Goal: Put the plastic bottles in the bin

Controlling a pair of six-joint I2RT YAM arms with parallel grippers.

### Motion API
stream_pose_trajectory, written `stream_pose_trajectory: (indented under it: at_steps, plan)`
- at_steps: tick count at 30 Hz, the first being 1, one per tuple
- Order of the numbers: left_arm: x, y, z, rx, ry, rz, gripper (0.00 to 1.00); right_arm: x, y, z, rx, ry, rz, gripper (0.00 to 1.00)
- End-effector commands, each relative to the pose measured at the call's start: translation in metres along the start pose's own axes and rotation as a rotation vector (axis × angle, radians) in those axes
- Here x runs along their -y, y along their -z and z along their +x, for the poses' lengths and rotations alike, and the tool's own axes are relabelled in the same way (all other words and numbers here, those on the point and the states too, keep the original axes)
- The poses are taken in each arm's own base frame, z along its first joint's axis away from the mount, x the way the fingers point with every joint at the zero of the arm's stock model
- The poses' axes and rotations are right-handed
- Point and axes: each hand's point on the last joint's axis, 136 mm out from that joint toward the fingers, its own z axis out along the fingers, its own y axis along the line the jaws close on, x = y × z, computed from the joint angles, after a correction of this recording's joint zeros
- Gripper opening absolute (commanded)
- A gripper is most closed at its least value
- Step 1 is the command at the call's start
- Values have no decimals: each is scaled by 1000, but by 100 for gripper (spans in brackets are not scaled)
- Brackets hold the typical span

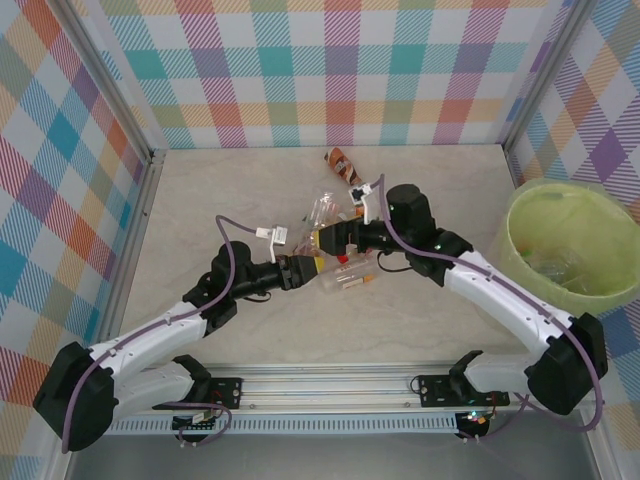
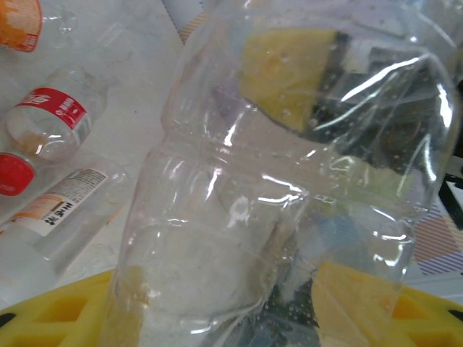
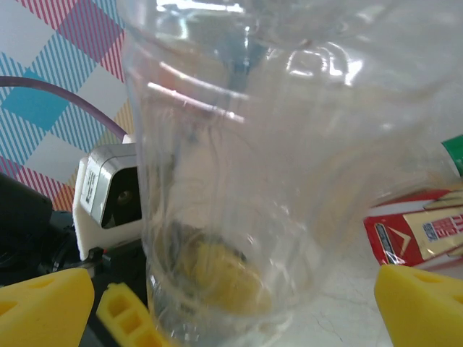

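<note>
- The left gripper (image 1: 322,266) and right gripper (image 1: 338,242) meet tip to tip over the middle of the worktop (image 1: 230,190).
- A bottle (image 2: 289,217) sits clamped between the left gripper's fingers and also stands between the right gripper's spread fingers (image 3: 423,303).
- Three more bottles (image 2: 54,119) lie on the worktop just right of the left gripper.
- Another bottle (image 3: 419,231) lies just right of the right gripper in its wrist view.
- A lone bottle (image 1: 342,160) lies beyond both grippers, near the back wall.
- The bin (image 1: 535,210) stands well right of the right gripper, with a few bottles (image 1: 560,268) inside.
</note>
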Motion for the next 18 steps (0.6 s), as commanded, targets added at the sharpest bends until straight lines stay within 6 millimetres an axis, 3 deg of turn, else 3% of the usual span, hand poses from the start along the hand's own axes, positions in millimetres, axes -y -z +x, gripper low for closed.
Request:
stream_pose_trajectory:
  at_steps: [1,6,11,14,18]
  plan:
    - [29,1,-16,21,-25,108,0,-17,0,-47,157,46,-32,100]
    - [29,0,-15,10,-10,110,0,-23,-9,-56,193,35,-84,100]
    - [30,-3,-17,11,-7,116,0,-36,-9,-50,194,67,-161,99]
    - [29,-6,-18,3,-2,118,0,-36,-11,-46,184,70,-164,94]
    - [32,-11,-18,-16,14,139,0,-36,-11,-43,178,71,-165,81]
